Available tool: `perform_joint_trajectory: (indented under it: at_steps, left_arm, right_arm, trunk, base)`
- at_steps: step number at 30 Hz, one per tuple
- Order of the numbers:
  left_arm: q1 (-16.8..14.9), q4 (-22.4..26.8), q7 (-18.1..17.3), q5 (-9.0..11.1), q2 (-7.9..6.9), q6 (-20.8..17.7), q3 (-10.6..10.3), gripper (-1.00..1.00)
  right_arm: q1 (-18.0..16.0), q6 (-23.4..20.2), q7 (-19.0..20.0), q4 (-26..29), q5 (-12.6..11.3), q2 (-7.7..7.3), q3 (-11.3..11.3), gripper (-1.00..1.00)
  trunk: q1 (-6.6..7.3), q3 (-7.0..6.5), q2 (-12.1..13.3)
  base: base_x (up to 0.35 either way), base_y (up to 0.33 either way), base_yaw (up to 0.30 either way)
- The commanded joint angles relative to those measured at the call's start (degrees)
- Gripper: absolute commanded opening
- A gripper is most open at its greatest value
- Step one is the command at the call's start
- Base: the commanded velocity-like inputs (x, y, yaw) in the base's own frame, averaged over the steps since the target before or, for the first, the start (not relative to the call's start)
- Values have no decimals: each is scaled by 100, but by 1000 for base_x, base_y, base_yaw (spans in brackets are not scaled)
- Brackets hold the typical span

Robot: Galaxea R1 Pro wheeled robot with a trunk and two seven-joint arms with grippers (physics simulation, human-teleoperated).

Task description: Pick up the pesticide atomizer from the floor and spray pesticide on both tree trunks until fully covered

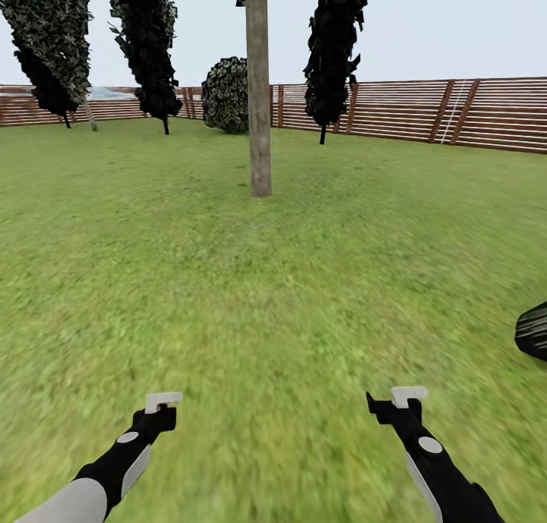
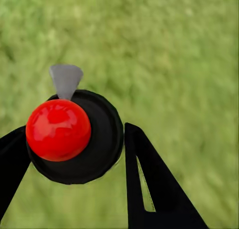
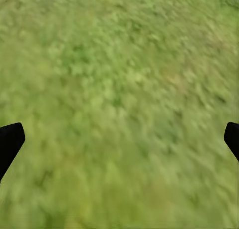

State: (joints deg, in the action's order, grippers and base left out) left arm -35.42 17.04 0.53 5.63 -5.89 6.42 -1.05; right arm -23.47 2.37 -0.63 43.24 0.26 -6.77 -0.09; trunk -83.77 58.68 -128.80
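Observation:
The pesticide atomizer [image 2: 94, 139] sits between the black fingers of my left gripper [image 2: 74, 157], which is shut on it. Its round black body, red spot and grey trigger head face the left wrist camera, with grass behind. In the head view my left gripper [image 1: 156, 418] hangs low at the left over the grass. Low at the right, my right gripper [image 1: 393, 411] is open; its fingertips [image 3: 10, 142] stand wide apart over bare grass. An upright tree trunk [image 1: 259, 105] of blotchy grey-beige bark rises straight ahead, some way off. A thin leaning trunk [image 1: 90, 116] shows far left by the fence.
The lawn [image 1: 273, 280] runs to a brown slat fence [image 1: 456, 113] at the back. A round dark bush [image 1: 226, 94] and three tall dark plants [image 1: 152, 45] [image 1: 334, 45] stand near the fence. Something dark [image 1: 533, 331] pokes in at the right edge.

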Motion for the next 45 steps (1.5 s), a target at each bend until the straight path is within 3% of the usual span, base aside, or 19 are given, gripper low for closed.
perform_joint_trajectory:
  at_steps: [1, 45]
  left_arm:
    - [0, 1, 0, -1, 0, 0, 0, -100]
    - [1, 16, 0, -2, 0, -7, 9, -100]
  right_arm:
    - [0, 0, -1, 0, 0, 0, 0, 100]
    - [0, 0, 1, -7, 0, 0, 0, 100]
  trunk:
    - [0, 0, 0]
    - [0, 0, 0]
  base:
    - [337, 0, 0]
    - [337, 0, 0]
